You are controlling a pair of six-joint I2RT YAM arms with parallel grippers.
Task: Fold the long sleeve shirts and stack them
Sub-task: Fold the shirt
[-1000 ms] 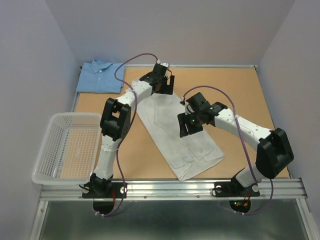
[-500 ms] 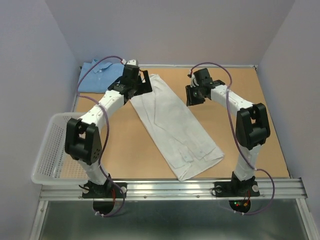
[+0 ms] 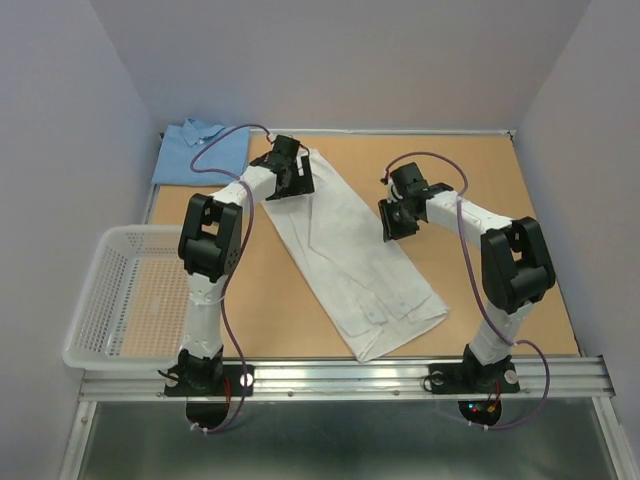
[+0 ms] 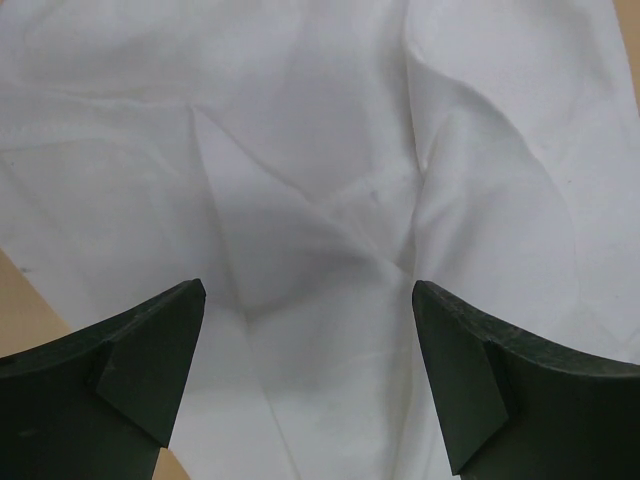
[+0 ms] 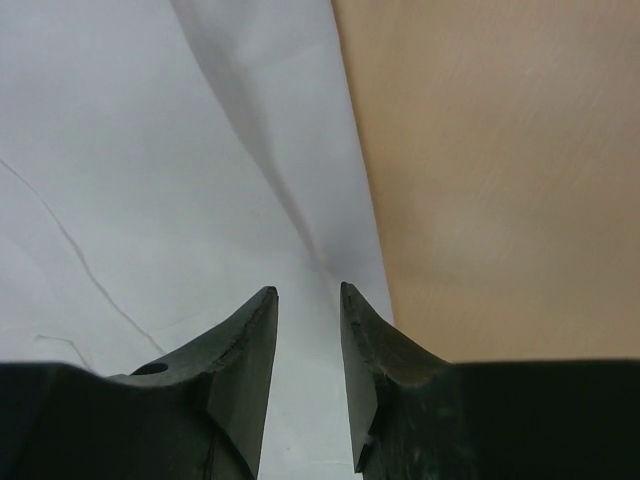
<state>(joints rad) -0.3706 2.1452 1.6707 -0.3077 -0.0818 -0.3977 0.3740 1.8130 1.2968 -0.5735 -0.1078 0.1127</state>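
Note:
A white long sleeve shirt (image 3: 350, 250) lies folded into a long strip, running diagonally from far left to near right on the table. The light blue shirt (image 3: 200, 152) lies folded at the far left corner. My left gripper (image 3: 292, 180) hovers over the white shirt's far end. Its jaws (image 4: 310, 292) are wide open with only white cloth (image 4: 300, 150) beneath. My right gripper (image 3: 393, 222) is at the strip's right edge. Its fingers (image 5: 308, 292) stand a narrow gap apart, nothing between them, above the cloth edge (image 5: 150, 150).
A white mesh basket (image 3: 95, 300) stands at the near left, partly off the tan table (image 3: 490, 200). Grey walls close in the back and both sides. A metal rail with both arm bases runs along the near edge.
The left gripper shifted left and then came back right over the shirt's far end. The right gripper swung away from the shirt's middle, then came down at its right edge with its jaws narrowed.

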